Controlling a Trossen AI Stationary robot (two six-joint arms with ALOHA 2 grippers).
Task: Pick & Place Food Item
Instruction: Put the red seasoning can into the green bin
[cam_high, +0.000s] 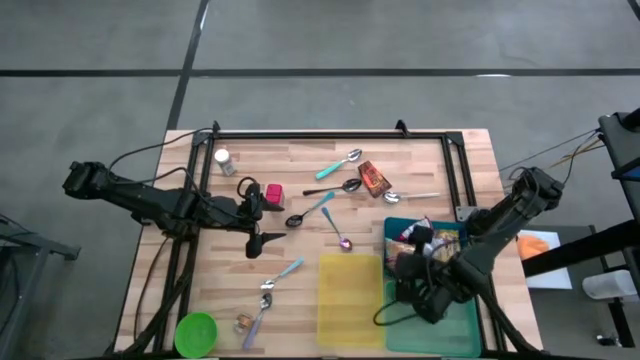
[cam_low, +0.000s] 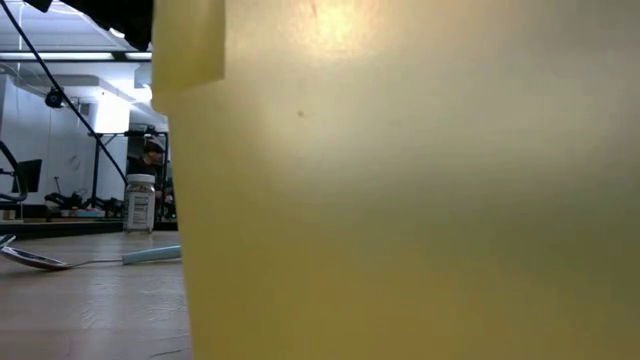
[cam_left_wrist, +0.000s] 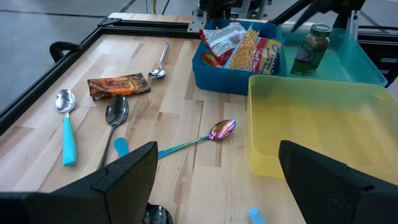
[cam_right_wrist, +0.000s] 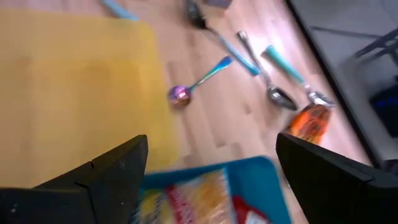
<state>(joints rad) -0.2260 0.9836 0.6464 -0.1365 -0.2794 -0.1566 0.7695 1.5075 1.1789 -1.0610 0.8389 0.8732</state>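
An orange-brown snack packet lies flat on the wooden table, at the far middle among several spoons. A blue bin on the right holds more snack packets. My right gripper hangs open above the blue bin and slants down toward the table's far left, with nothing between its fingers. My left gripper stands open above the table's left middle. It points toward the right and holds nothing.
A yellow bin stands near the front edge, and its wall fills the low view. A teal tray with a green spice jar lies right of it. A white bottle, a red block and a green lid stand on the left.
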